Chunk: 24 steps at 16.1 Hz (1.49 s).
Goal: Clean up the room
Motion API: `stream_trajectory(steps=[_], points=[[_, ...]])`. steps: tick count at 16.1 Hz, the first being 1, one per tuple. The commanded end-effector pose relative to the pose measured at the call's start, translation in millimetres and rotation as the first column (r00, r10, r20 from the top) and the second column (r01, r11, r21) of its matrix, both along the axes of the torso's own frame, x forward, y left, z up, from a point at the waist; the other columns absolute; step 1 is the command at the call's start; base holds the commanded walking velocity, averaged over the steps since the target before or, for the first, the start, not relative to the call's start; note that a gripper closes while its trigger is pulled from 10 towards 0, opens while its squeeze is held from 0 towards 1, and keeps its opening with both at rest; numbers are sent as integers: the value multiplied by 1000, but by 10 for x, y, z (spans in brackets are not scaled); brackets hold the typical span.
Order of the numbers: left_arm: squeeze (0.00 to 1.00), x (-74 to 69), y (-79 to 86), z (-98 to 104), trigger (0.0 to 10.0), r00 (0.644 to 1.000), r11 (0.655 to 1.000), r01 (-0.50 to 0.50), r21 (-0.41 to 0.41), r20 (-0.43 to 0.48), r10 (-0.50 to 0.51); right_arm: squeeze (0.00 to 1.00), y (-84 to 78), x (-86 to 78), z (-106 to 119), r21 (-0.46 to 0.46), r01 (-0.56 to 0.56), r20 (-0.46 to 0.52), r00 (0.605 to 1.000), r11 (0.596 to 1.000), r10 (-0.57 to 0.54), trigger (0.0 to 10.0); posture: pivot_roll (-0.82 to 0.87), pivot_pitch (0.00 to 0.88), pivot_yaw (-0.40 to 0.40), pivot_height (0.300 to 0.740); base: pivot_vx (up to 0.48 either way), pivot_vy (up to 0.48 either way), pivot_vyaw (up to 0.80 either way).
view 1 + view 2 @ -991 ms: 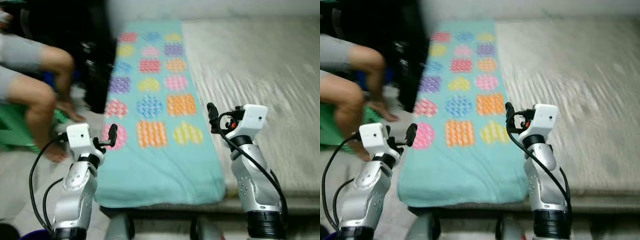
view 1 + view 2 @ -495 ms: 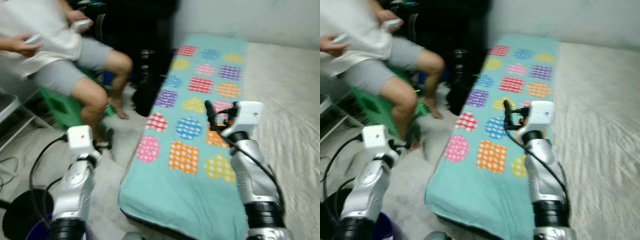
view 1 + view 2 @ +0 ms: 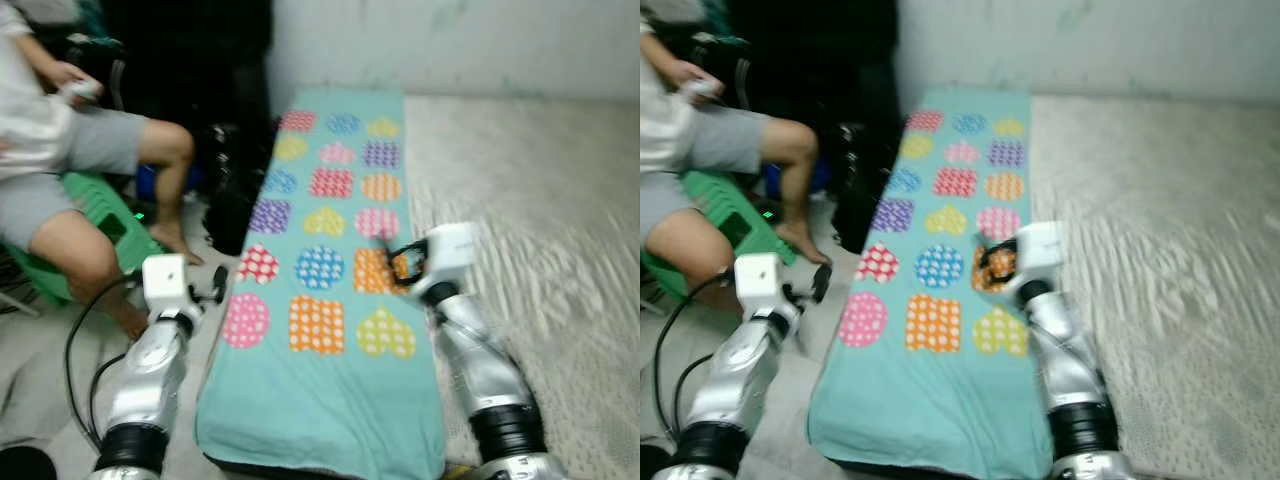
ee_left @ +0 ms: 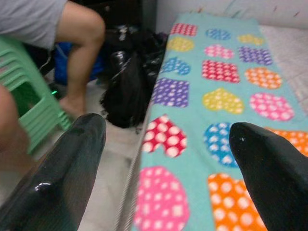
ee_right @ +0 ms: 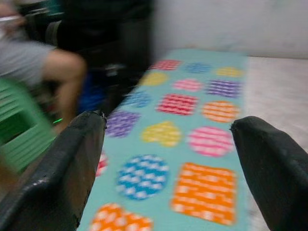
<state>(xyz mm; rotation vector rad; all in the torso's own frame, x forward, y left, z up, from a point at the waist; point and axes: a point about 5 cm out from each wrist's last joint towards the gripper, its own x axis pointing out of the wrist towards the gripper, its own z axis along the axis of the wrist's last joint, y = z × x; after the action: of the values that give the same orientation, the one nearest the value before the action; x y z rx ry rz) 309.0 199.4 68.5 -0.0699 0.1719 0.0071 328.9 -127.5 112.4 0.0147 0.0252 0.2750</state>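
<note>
A teal blanket (image 3: 325, 300) printed with coloured hearts and squares lies along the left edge of a bed with a pale sheet (image 3: 530, 200). My left gripper (image 3: 216, 286) is held up over the floor just left of the blanket. It is open with nothing between its fingers (image 4: 72, 163). My right gripper (image 3: 388, 252) hangs above the blanket's right side, blurred in the eye views. In the right wrist view its fingers (image 5: 72, 159) are spread wide over the blanket (image 5: 192, 139), empty.
A person (image 3: 90, 170) sits on a green plastic stool (image 3: 95, 235) at the left, feet on the floor. A black bag (image 3: 232, 190) stands on the floor against the bed. A pale wall (image 3: 450, 40) runs behind the bed.
The whole picture has shifted and blurred, so the camera has moved. Both arms stay raised with open fingers, and the right gripper sits a little higher over the blanket.
</note>
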Motion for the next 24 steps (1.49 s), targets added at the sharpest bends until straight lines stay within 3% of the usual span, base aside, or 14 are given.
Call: stream_trajectory(steps=[1, 4, 7, 9, 11, 12, 13, 15, 17, 20, 22, 24], points=[[0, 4, -2, 3, 10000, 1000, 1000, 23, 14, 5, -23, 0, 54, -3, -28, -35, -56, -2, 998, 998, 56, 10000, -72, 0, 98, 740, 0, 0, 0], [0, -38, -23, -68, 10000, 999, 1000, 24, 8, -27, -24, 0, 166, -126, -294, -93, -131, -55, 990, 987, 126, 10000, -56, 0, 86, 740, 0, 0, -533], [0, -128, -102, -196, 10000, 995, 997, 67, -33, -67, -69, 0, 88, -139, -506, -51, 35, -121, 992, 998, -41, 10000, -50, 0, 59, 740, 0, 0, -800], [0, -138, -146, -232, 10000, 995, 997, 72, -42, -72, -75, 0, -13, -87, -507, -6, 171, -123, 978, 985, -171, 10000, -58, 0, 55, 740, 0, 0, -400], [0, -135, -153, -237, 10000, 995, 997, 70, -38, -72, -73, 0, -39, -76, -505, 1, 193, -122, 974, 981, -192, 10000, -59, 0, 54, 740, 0, 0, 0], [0, -94, -230, -274, 10000, 993, 995, 86, -43, -83, -89, 0, -134, -75, -568, -17, 252, -130, 959, 967, -253, 10000, -74, 0, 38, 740, 0, 0, 0], [0, -20, -385, -330, 10000, 987, 991, 111, -70, -111, -118, 0, -201, -98, -631, -62, 258, -136, 955, 964, -264, 10000, -88, 0, 29, 740, 0, 0, 0], [0, 37, -616, -376, 10000, 976, 980, 161, -115, -132, -176, 0, -152, -66, -630, -100, 221, -133, 963, 970, -233, 10000, -123, 0, 26, 740, 0, 0, 0], [0, 10, -702, -449, 10000, 971, 980, 158, -120, -161, -176, 0, -122, -45, -666, -113, 205, -160, 962, 972, -221, 10000, -156, 0, 29, 740, 0, 0, 0], [0, -6, -635, -536, 10000, 969, 983, 104, -149, -208, -134, 0, -33, -90, -829, -114, 147, -273, 946, 983, -173, 10000, -137, 0, 18, 740, 0, 0, 0], [0, -132, -505, -742, 10000, 929, 988, -7, -153, -366, -50, 0, -33, -193, -1026, -164, 132, -406, 894, 978, -189, 10000, -131, 0, 15, 740, 0, 0, 0], [0, -167, -512, -794, 10000, 910, 992, 14, -129, -409, -66, 0, -15, -246, -1122, -226, 104, -482, 852, 969, -203, 10000, -129, 0, 8, 740, 0, 0, 0]])
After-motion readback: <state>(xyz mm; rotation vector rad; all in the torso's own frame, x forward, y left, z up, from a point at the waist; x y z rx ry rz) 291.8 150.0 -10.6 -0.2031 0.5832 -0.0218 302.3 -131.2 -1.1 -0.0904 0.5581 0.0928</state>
